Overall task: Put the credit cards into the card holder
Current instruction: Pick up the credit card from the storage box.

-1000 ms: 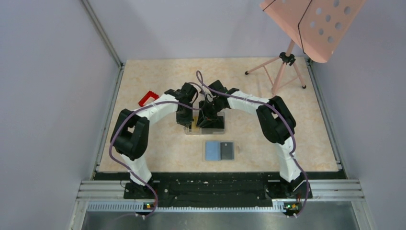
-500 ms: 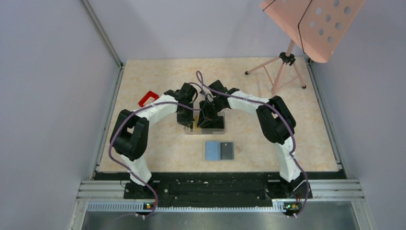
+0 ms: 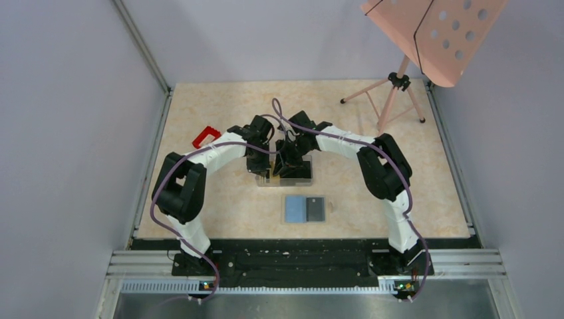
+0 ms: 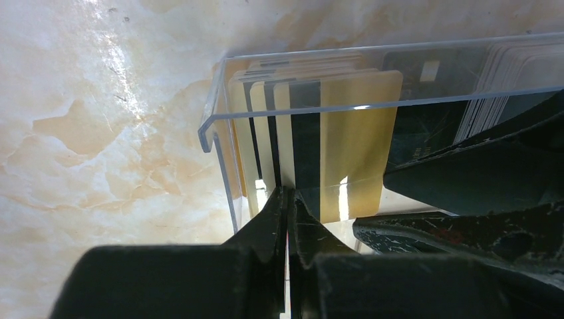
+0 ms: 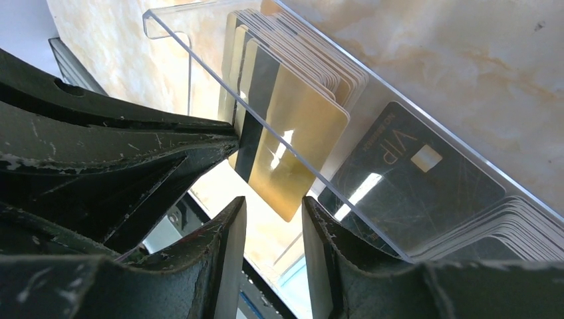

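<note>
The credit cards, gold (image 5: 292, 146) and black (image 5: 406, 173), stand in rows inside a clear plastic box (image 4: 219, 113) at mid-table (image 3: 299, 179). My left gripper (image 4: 287, 196) is shut, its tips touching the lower edge of the front gold-and-black cards (image 4: 356, 139); whether it pinches one is hidden. My right gripper (image 5: 274, 206) is open, its fingers either side of the front gold card's lower corner without clamping it. Both grippers crowd the box, left (image 3: 261, 169) and right (image 3: 284, 166). The card holder (image 3: 292, 209) lies open nearer the bases, blue lining up, with a dark card (image 3: 314, 209) on its right half.
A small red frame (image 3: 206, 137) lies at the table's left. A pink perforated stand (image 3: 439, 33) on a tripod (image 3: 398, 93) occupies the far right corner. Grey walls close in the table on the left, right and back.
The right gripper's head has shifted slightly over the box. The left arm, the box and the card holder have not moved.
</note>
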Tool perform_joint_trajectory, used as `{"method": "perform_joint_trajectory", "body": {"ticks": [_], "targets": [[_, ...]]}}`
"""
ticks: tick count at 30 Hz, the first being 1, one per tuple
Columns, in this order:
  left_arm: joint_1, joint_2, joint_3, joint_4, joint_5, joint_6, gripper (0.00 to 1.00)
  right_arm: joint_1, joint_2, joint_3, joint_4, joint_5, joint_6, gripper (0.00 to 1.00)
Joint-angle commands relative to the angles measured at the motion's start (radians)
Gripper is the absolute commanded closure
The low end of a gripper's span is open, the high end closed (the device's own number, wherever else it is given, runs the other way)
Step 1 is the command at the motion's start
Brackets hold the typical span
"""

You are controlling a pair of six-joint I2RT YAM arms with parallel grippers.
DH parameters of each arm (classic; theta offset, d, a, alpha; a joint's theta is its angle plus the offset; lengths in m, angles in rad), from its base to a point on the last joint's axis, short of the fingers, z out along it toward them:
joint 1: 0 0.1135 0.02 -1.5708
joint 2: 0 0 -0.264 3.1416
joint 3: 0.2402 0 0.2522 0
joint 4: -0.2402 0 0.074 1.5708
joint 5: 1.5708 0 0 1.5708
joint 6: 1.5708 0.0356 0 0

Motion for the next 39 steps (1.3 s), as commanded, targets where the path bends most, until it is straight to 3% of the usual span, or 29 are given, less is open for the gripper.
{"method": "perform_joint_trajectory", "body": {"ticks": [1, 13, 22, 24, 26, 27, 30, 35, 39], "targets": [[-0.019, 0.009, -0.02, 0.022, 0.082, -0.018, 1.0, -0.01, 0.049, -0.011, -0.066, 0.166, -0.01, 0.62], [-0.019, 0.02, -0.031, 0.014, 0.079, -0.012, 1.0, -0.01, 0.047, -0.013, -0.107, 0.238, -0.021, 0.74], [-0.019, 0.016, -0.035, 0.012, 0.08, -0.008, 1.0, -0.012, 0.068, -0.029, -0.056, 0.167, 0.005, 0.69], [-0.019, 0.012, -0.036, 0.009, 0.076, -0.008, 1.0, -0.013, 0.065, -0.043, -0.027, 0.135, 0.02, 0.77], [-0.018, 0.011, -0.034, 0.006, 0.073, -0.007, 1.0, -0.014, 0.058, -0.048, -0.017, 0.126, 0.026, 0.96], [-0.019, 0.012, -0.034, 0.005, 0.072, -0.008, 1.0, -0.015, 0.054, -0.05, -0.015, 0.124, 0.027, 1.0], [-0.019, 0.01, -0.033, 0.006, 0.071, -0.01, 1.0, -0.019, 0.027, -0.055, -0.014, 0.125, 0.026, 1.0], [-0.019, -0.008, -0.031, 0.006, 0.057, -0.014, 0.9, -0.026, -0.025, -0.055, -0.014, 0.119, 0.025, 1.0], [-0.018, -0.038, -0.023, 0.01, 0.051, -0.027, 0.76, -0.028, -0.068, -0.046, -0.014, 0.099, 0.027, 1.0]]}}
